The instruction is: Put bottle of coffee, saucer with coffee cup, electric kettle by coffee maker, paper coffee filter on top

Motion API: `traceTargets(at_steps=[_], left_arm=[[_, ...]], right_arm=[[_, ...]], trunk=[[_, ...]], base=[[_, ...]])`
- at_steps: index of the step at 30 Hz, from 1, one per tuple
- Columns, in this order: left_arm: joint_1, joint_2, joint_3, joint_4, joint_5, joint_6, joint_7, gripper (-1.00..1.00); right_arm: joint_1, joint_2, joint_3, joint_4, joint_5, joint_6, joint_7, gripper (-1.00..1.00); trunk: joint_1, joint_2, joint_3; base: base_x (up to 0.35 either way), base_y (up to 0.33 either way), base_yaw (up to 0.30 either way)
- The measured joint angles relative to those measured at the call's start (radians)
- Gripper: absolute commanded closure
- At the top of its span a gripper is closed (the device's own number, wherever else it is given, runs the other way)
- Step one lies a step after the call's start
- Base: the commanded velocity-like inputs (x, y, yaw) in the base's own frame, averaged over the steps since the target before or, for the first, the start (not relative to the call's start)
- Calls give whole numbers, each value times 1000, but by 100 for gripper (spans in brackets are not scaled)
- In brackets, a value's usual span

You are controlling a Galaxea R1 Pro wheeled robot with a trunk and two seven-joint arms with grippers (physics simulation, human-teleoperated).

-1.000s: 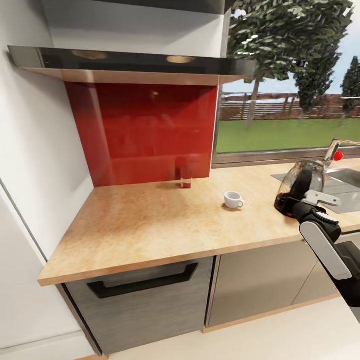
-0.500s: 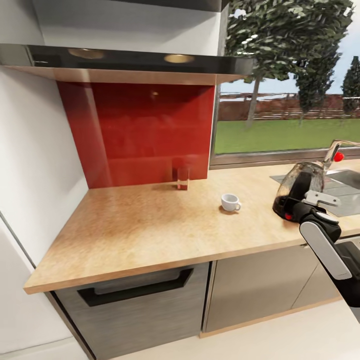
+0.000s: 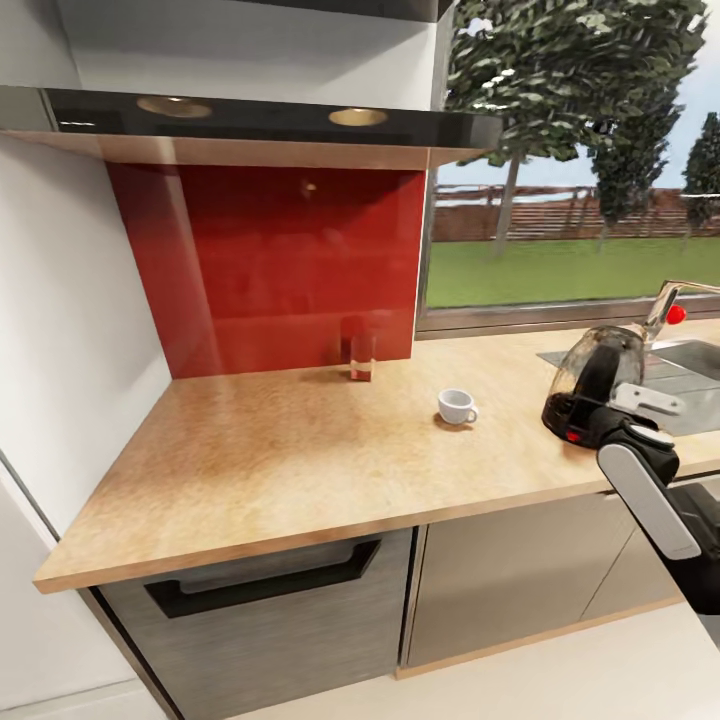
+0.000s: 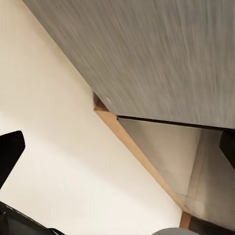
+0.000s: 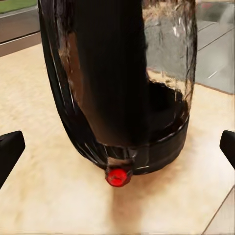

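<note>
The electric kettle (image 3: 590, 385), dark glass on a black base with a red switch (image 5: 117, 176), stands on the kitchen countertop (image 3: 280, 450) beside the sink. My right gripper (image 3: 612, 415) is just in front of it and open. In the right wrist view the kettle (image 5: 122, 83) sits between and beyond my right gripper's (image 5: 117, 147) spread fingertips, apart from both. The white coffee cup (image 3: 457, 406) stands alone on the counter, left of the kettle. My left gripper (image 4: 117, 147) hangs open over the floor by a cabinet front. The coffee maker, bottle of coffee, filter and saucer are out of view.
A small glass with red contents (image 3: 361, 357) stands against the red backsplash (image 3: 270, 270). A dark hood (image 3: 250, 122) overhangs the counter. The steel sink (image 3: 690, 372) and its tap (image 3: 668, 300) lie at the right. Grey cabinet fronts (image 3: 270, 610) run below.
The whole picture has slid a little to the left, so the camera has moved. The right arm stays close by the kettle, and the cup has not shifted on the counter.
</note>
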Motion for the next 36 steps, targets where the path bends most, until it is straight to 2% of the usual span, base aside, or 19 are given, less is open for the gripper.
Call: traceTargets(at_steps=[5,9,10,13,36], left_arm=[[0,0,0,0,0,0,0,-100],[0,0,0,0,0,0,0,-100],[0,0,-1,0,0,0,0,-100],[0,0,-1,0,0,0,0,-100],[0,0,0,0,0,0,0,-100]], right_arm=[[0,35,14,2,2,0,-19,-100],[0,44,17,3,2,1,-59,-100],[0,60,17,3,1,1,-73,-100],[0,70,17,3,1,1,-78,-100],[0,75,17,7,3,0,-105,-100]], trunk=[[0,0,0],[0,0,0],[0,0,0],[0,0,0],[0,0,0]], base=[[0,0,0],[25,0,0],[161,0,0],[108,0,0],[13,-34,0]])
